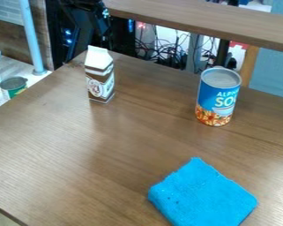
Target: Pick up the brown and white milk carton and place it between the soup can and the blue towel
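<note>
The black gripper [106,34] hangs at the upper left, at the table's back edge, just behind and above a small brown and white carton [100,81]. The carton stands upright with its white gabled top toward the gripper; whether the two touch I cannot tell. A blue can [217,97] with an orange lower band stands upright at the right. Near the front right lies a folded bright blue cloth [202,196], flat on the brown wooden table [108,159].
A wooden shelf or beam [202,20] crosses behind the table, with cables [167,50] below it. Beyond the left edge are a light blue pole [31,37] and a green can [14,86] on a lower white surface.
</note>
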Robot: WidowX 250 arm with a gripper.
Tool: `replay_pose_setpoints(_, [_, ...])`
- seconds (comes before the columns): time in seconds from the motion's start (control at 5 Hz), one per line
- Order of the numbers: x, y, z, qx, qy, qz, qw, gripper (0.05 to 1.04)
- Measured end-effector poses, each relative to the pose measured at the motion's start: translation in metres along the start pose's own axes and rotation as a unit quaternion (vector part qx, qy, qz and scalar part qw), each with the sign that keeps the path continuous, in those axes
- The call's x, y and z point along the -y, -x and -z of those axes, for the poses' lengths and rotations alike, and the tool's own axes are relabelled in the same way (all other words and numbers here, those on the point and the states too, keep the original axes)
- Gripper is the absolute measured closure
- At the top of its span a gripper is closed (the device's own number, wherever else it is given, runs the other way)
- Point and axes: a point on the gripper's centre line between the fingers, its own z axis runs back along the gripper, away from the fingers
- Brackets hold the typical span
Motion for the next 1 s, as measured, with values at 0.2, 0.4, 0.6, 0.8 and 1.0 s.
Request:
replay_pose_setpoints(0.2, [0.001,0.009,0.016,-0.020,0.010,-0.005,0.9997,0.077])
replay_pose_setpoints(0.4, [0.007,0.011,0.022,-0.017,0.031,-0.015,0.9993,0.077])
replay_pose_setpoints(0.6, [0.008,0.014,0.027,-0.016,0.032,-0.021,0.9991,0.077])
replay_pose_setpoints(0.8, [0.010,0.016,0.030,-0.015,0.037,-0.026,0.9989,0.077])
replay_pose_setpoints(1.0, [0.010,0.017,0.031,-0.014,0.037,-0.026,0.9989,0.077])
